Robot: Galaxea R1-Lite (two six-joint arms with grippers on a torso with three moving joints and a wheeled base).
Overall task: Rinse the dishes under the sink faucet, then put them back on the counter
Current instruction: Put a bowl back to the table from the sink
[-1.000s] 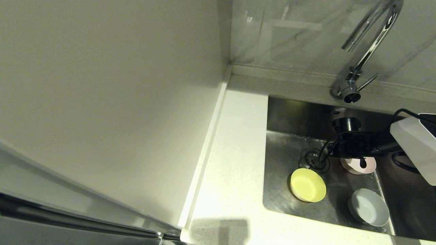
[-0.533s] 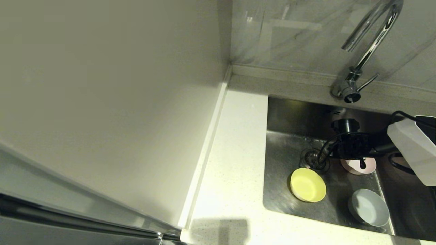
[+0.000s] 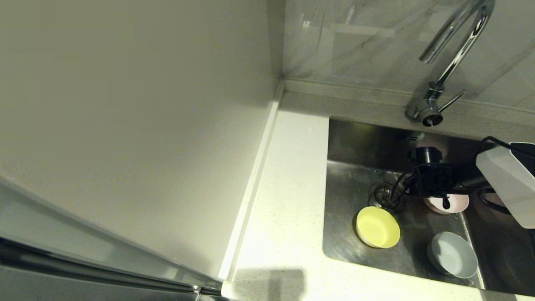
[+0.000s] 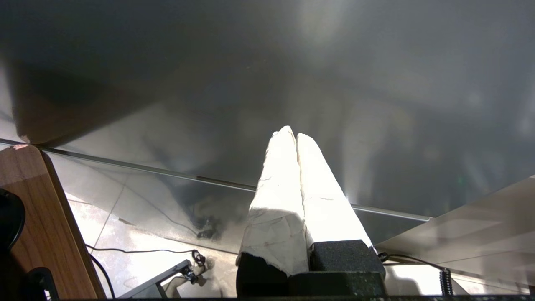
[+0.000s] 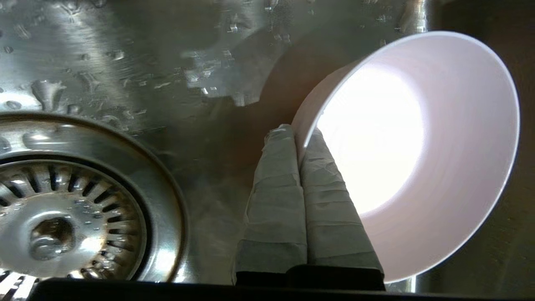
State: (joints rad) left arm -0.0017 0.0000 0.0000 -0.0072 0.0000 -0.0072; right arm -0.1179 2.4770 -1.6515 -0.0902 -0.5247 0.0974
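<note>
I count three bowls in the one sink [image 3: 351, 184]: one pink bowl [image 3: 457, 203], one yellow bowl [image 3: 377, 227], one grey bowl [image 3: 452, 254]. There is one faucet [image 3: 443, 71] with one side lever [image 3: 452, 100], and one strainer drain [image 3: 382, 195]. I see one desk [image 3: 288, 200], as far as my view reaches.

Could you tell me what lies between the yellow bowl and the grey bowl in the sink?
Only bare steel sink floor lies between the yellow bowl and the grey bowl, as the head view shows.

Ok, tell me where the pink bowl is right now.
In the head view the pink bowl sits in the sink, right of the drain, its rim pinched by the right gripper.
</note>
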